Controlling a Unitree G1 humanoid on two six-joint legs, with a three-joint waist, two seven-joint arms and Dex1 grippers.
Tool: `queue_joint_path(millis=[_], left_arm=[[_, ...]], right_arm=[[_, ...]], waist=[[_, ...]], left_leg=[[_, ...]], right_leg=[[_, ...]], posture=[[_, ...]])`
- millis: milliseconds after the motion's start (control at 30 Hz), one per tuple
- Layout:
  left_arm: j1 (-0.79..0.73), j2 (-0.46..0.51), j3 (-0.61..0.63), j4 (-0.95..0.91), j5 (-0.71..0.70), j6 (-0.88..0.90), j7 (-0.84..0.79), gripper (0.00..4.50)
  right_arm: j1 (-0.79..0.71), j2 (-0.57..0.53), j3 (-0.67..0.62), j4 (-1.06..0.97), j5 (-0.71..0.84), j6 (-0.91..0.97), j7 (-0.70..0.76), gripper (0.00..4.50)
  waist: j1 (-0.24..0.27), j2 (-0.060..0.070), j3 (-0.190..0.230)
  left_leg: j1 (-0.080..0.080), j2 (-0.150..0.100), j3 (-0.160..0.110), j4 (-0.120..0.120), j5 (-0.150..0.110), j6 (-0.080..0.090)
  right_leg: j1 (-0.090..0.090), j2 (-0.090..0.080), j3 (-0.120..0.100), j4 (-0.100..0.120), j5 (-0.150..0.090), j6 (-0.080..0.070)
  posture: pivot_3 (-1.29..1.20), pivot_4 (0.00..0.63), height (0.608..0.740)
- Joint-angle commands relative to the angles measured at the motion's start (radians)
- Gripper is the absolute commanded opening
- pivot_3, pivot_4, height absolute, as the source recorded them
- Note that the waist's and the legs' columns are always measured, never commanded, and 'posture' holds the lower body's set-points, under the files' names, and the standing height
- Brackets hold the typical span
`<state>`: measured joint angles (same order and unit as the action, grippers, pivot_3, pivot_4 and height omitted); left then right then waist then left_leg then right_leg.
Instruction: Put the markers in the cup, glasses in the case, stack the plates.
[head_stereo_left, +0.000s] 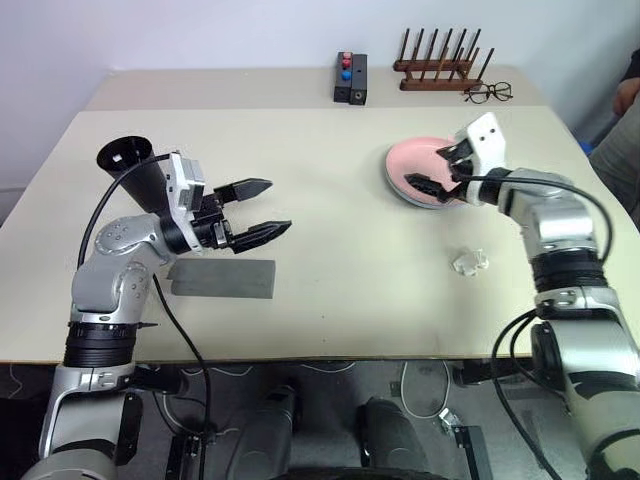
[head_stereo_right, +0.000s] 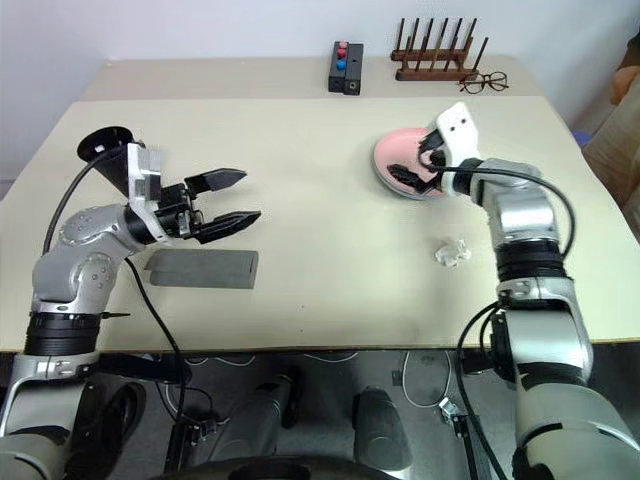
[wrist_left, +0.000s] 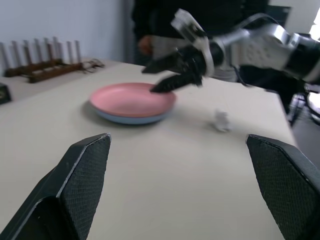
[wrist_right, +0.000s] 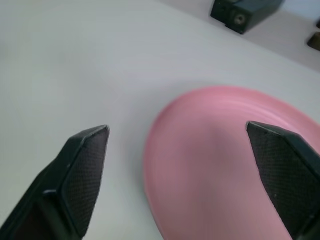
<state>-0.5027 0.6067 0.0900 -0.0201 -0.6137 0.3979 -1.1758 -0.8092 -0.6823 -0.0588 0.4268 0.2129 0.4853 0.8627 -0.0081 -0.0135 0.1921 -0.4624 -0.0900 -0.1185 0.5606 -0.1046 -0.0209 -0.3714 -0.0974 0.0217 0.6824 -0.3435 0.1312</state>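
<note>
- Plates: the pink plate (head_stereo_left: 425, 165) sits stacked on the light blue plate (wrist_left: 131, 118), whose rim shows just beneath it in the left wrist view. The stack lies on the tabletop (head_stereo_left: 350, 230) toward its right side, nearer the far edge than the near one.
- Right claw (head_stereo_left: 440, 168) hangs over the near right rim of the pink plate, its two black fingers spread wide apart and nothing between them. I cannot tell whether a fingertip touches the plate.
- Left claw (head_stereo_left: 262, 208) is held above the left part of the tabletop, pointing across toward the plates, jaws wide open and empty.
- Black cup (head_stereo_left: 128, 163) stands near the left edge of the tabletop, just behind the left wrist.
- Grey case (head_stereo_left: 222, 278) lies flat near the near edge, on the left, just below the left claw and apart from it.
- Small crumpled clear thing (head_stereo_left: 470, 262) rests on the tabletop between the plates and the near edge, on the right.
- Wooden rack (head_stereo_left: 438, 68) stands by the far right corner, with thin-rimmed spectacles (head_stereo_left: 488, 93) just beside it.
- Dark box (head_stereo_left: 350, 78) with red and blue knobs on top sits at the middle of the far edge.
- A person's arm (head_stereo_left: 628, 95) shows past the right edge of the tabletop.
</note>
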Motion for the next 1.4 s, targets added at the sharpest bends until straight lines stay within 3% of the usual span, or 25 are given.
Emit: queue_joint_path(millis=[33, 267, 667, 800, 1000, 1267, 1400], left_arm=[[0.009, 0.043, -0.019, -0.049, -0.045, 0.051, -0.088, 4.50], [-0.015, 0.022, -0.070, -0.006, -0.002, -0.004, -0.148, 4.50], [-0.019, 0.000, -0.074, 0.013, 0.025, -0.037, -0.150, 4.50], [0.001, 0.003, -0.062, -0.008, 0.021, -0.033, -0.135, 4.50], [0.012, 0.007, -0.051, -0.017, 0.023, -0.039, -0.115, 4.50], [-0.050, -0.063, -0.007, 0.070, 0.078, -0.128, 0.049, 4.50], [-0.055, -0.102, 0.001, 0.067, 0.085, -0.150, 0.114, 4.50]], right_arm=[[0.139, -0.124, -0.053, -0.241, 0.097, 0.170, 0.112, 4.45], [0.419, -0.305, -0.105, -0.459, 0.120, 0.219, 0.170, 4.45], [0.489, -0.254, -0.050, -0.391, 0.048, 0.161, 0.056, 4.45], [0.474, -0.229, -0.027, -0.363, 0.040, 0.156, 0.045, 3.30], [0.444, -0.220, -0.015, -0.355, 0.039, 0.154, 0.039, 0.23], [0.296, -0.150, -0.086, -0.338, 0.121, 0.161, 0.004, 0.10], [0.117, -0.048, -0.072, -0.144, 0.034, 0.003, -0.156, 0.10]], waist=[[-0.001, 0.000, 0.000], [-0.013, 0.002, -0.001], [-0.006, 0.002, -0.001], [-0.006, 0.002, -0.001], [-0.006, 0.002, -0.001], [-0.007, 0.002, -0.001], [-0.010, 0.002, -0.001]], left_leg=[[0.000, 0.000, 0.000, 0.000, 0.000, 0.000], [0.001, 0.002, 0.003, 0.000, -0.001, 0.001], [0.000, 0.001, 0.003, 0.000, -0.001, 0.001], [0.000, 0.001, 0.003, 0.000, -0.001, 0.001], [0.000, 0.001, 0.003, 0.000, -0.001, 0.001], [0.000, 0.001, 0.003, 0.000, -0.001, 0.001], [0.001, 0.001, 0.003, 0.000, 0.000, 0.001]], right_leg=[[0.000, 0.000, 0.000, -0.001, 0.000, 0.000], [-0.001, -0.002, 0.003, -0.001, -0.001, -0.002], [0.000, -0.003, 0.002, -0.001, -0.001, -0.001], [0.000, -0.003, 0.002, -0.001, 0.000, -0.001], [0.000, -0.002, 0.002, -0.001, 0.000, -0.001], [0.000, -0.003, 0.002, -0.001, 0.000, -0.001], [0.000, -0.001, 0.002, -0.001, 0.000, 0.000]], posture=[[0.00, 0.150, 0.740], [0.00, 0.150, 0.740], [0.00, 0.150, 0.740], [0.00, 0.150, 0.740], [0.00, 0.150, 0.740], [0.00, 0.150, 0.740], [0.00, 0.150, 0.740]])
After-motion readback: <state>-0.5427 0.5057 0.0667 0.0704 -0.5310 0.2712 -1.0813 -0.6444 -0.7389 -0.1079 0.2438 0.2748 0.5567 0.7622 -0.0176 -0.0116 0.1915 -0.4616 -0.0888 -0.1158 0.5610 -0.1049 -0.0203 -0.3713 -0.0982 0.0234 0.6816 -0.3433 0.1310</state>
